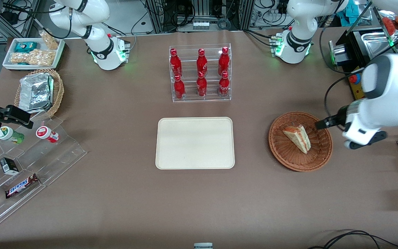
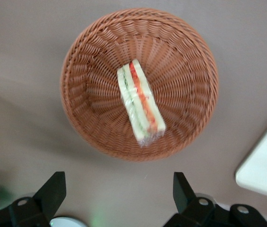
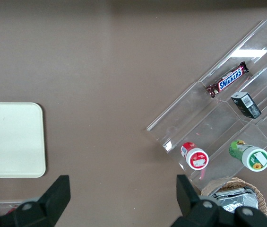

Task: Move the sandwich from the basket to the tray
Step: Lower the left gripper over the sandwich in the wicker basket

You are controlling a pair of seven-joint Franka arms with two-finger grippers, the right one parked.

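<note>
The small triangular sandwich wedge of white bread with orange-red and pale green filling [image 1: 297, 138] is lying in the round reddish-brown wicker basket [image 1: 282, 154], roughly mid-bowl, nothing touching it. The basket is sitting on the brown table toward the working arm's end, well apart from the flat cream rectangular tray [image 1: 195, 143], which is lying bare mid-table, nearer the front camera than the clear acrylic rack of red bottles [image 1: 200, 73].

The left arm's gripper [image 2: 119, 189] is hanging above the table just beside the basket rim, not yet over the sandwich. Jaws are standing spread wide, holding nothing. My read: it's lining up for a descent, and the wide spread is there to straddle the wedge.

The sandwich is resting on an edge, so the layered cut edge is facing up. Judgement: closing across the bread faces looks like the sensible grip; soft bread will likely squash if pinched hard.

View differences: the front view is showing basket-to-tray spacing and the arm's offset from the basket, but the fingers are mostly hiding under the wrist housing. The left wrist view is showing both black fingertips [image 2: 53, 189], the gap between them, and the filling stripes clearly, plus a tray corner. The right wrist view is showing only the tray edge, a clear stepped snack stand [image 3: 228, 118] and part of a wicker basket with foil packs; no sandwich basket there.
</note>
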